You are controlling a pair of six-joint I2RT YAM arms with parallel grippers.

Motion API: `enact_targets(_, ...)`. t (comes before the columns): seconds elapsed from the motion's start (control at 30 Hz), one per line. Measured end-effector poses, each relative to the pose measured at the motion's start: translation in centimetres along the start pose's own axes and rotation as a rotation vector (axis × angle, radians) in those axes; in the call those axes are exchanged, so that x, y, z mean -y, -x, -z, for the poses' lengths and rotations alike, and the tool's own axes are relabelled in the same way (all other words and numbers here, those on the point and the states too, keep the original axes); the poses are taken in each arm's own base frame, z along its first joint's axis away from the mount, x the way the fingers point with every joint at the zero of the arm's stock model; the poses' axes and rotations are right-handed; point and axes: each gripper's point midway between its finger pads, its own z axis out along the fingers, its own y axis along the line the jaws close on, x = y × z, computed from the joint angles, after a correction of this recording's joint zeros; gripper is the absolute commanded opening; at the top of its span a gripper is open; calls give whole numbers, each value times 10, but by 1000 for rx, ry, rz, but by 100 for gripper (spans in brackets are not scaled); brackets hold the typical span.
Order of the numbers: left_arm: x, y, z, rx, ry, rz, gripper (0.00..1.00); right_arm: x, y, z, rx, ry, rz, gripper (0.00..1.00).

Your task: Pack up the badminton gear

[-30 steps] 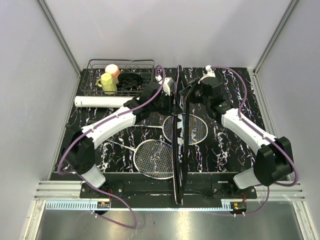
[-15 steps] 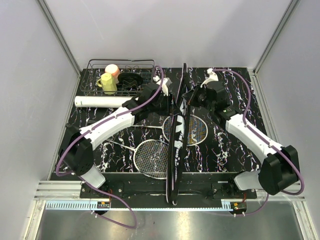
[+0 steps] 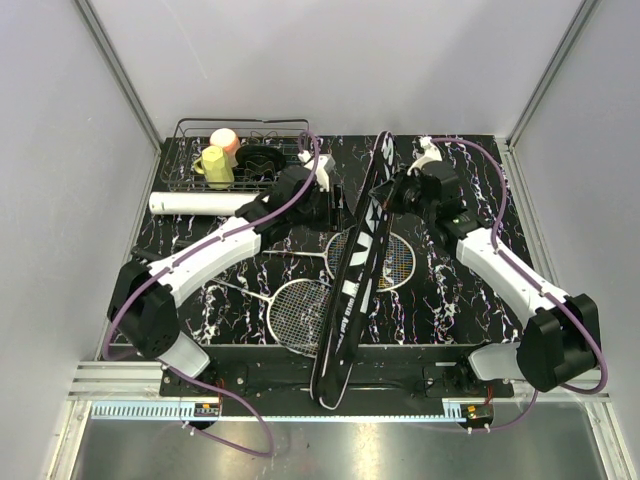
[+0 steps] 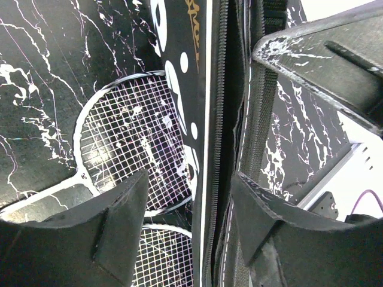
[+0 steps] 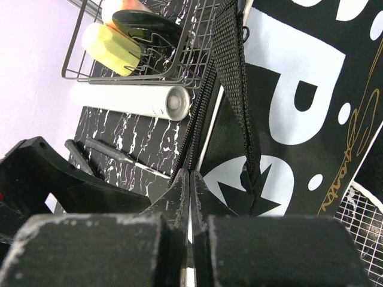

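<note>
Found right gripper (image 5: 190,179) pinched fully shut on the zip edge of the black racket bag (image 5: 299,101), fingers (image 5: 172,204) pressed flat together with only fabric between them. Found left gripper (image 4: 190,179) spread wide, its two fingers (image 4: 114,227) standing either side of the same bag's zipped edge: one close against the strap side, the other apart from the bag, over racket strings. Unable to confirm contact on the strap side.

Recorded bag raised on its long edge and tilted, running from the far middle of the table (image 3: 470,300) to beyond the near edge between the two arm bases, and gripped near its far end. Unable to see inside; contents not determined.

Noted far racket (image 3: 402,258) and near racket (image 3: 297,315) lying flat on the table outside the bag, heads close together, shafts pointing left. Far racket's head partly hidden beneath the bag.

Noted long white tube (image 3: 195,203) lying on the table just in front of the black wire basket (image 3: 245,122), well left of the bag. Tube contents not visible.

Recorded in the basket: yellow cup (image 3: 214,166), pink cup (image 3: 226,140) and a dark round item (image 3: 262,160), not identified.
</note>
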Motion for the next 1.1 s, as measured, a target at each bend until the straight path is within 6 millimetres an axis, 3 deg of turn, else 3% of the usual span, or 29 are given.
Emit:
enact_targets(0.33,-1,8,6,26,-1,-2,57,-2,2,4,-30,66,-15,0)
enact_targets(0.7,-3,-15,-15,-52,-8,15,63,-13,2,6,-47,127,-27,0)
enact_targets(0.77,0,-19,-16,-61,-13,10,44,-14,1,6,-50,135,-30,0)
enact_targets(0.83,1,-21,-17,-68,-12,6,18,-14,1,7,-56,144,-34,0)
enact_targets(0.87,2,-21,-18,-74,-11,-5,0,-14,1,7,-57,144,-35,0)
enact_targets(0.9,1,-21,-19,-80,0,-7,0,-13,2,7,-58,142,-35,0)
enact_targets(1.1,6,-2,-14,-80,65,-40,0,7,-4,10,-117,46,11,22)
